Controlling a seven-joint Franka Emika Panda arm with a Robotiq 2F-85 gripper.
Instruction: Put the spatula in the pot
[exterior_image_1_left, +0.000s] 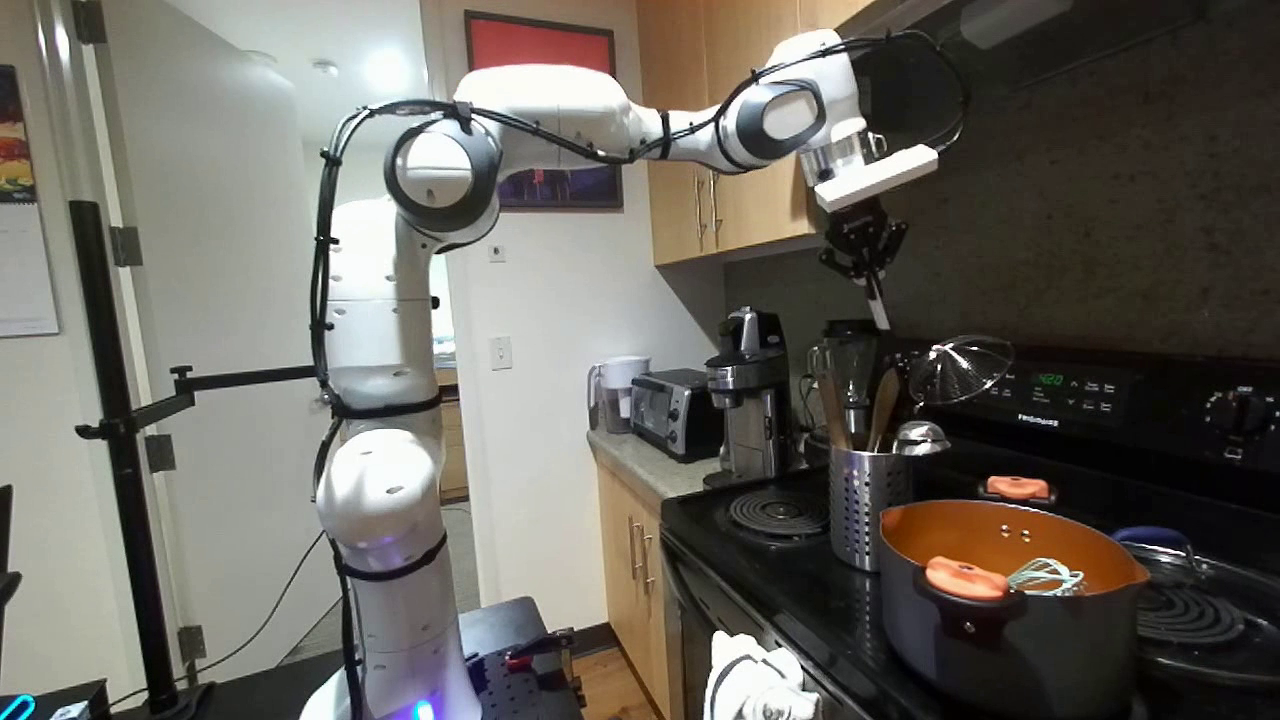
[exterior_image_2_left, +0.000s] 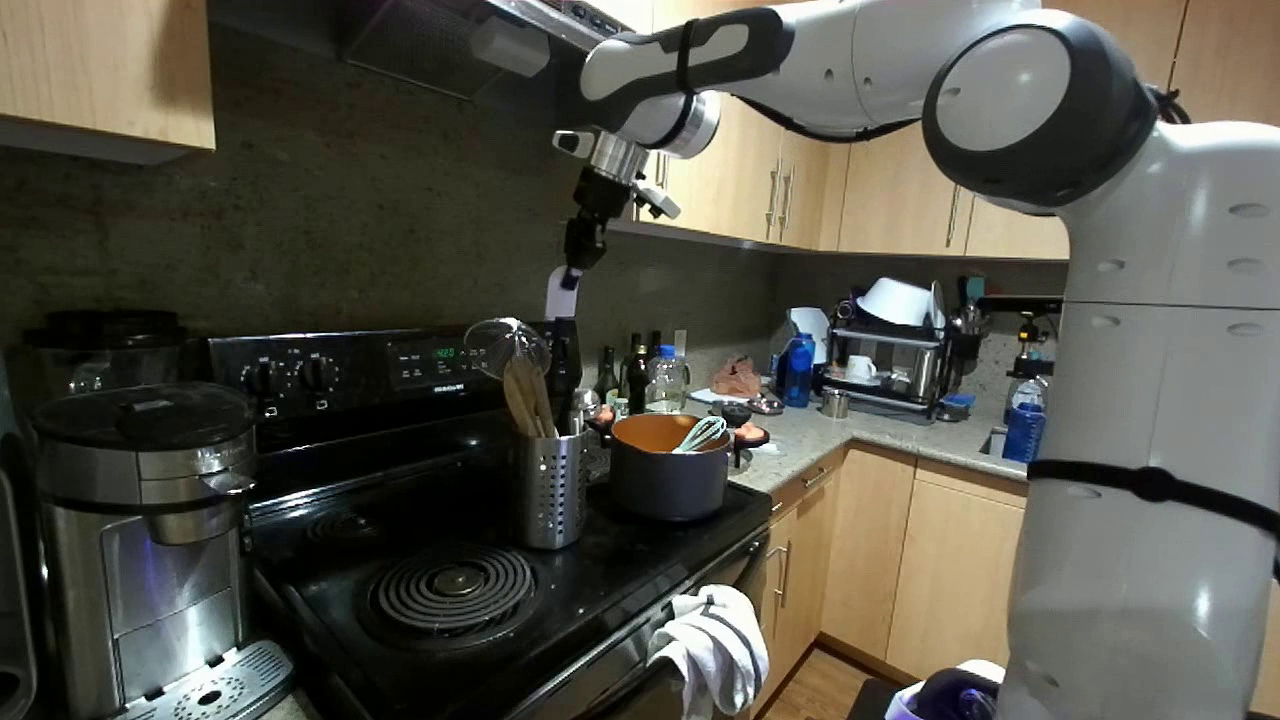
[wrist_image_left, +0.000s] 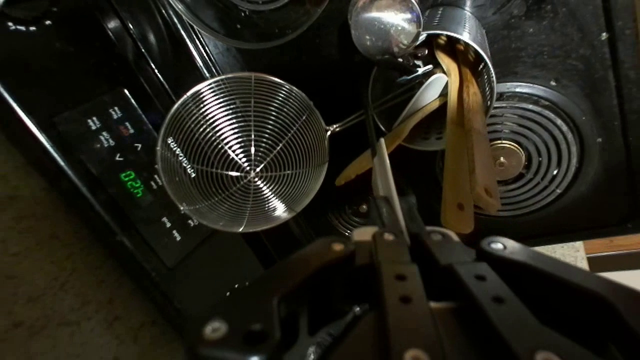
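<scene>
The spatula (exterior_image_1_left: 880, 312) is pinched in the gripper (exterior_image_1_left: 871, 273), well above the pot (exterior_image_1_left: 1000, 645).

The gripper is narrow, closed in on the spatula's pale part, which shows below the fingertips at upper right in an exterior view and as a thin strip near the centre of the wrist view; where the spatula's lower end lies I cannot tell. The pot sits at lower right in an exterior view, a pale green whisk (exterior_image_1_left: 1045, 574) inside it and the perforated metal holder (exterior_image_1_left: 868, 515) just beside it. On the black control panel (exterior_image_1_left: 1080, 395), letters read "FRIGIDAIRE" and green digits (wrist_image_left: 133, 184) "4:20"; in the wrist view the brand shows through the wire strainer (wrist_image_left: 244, 152). Most button labels are too small to read.
</scene>
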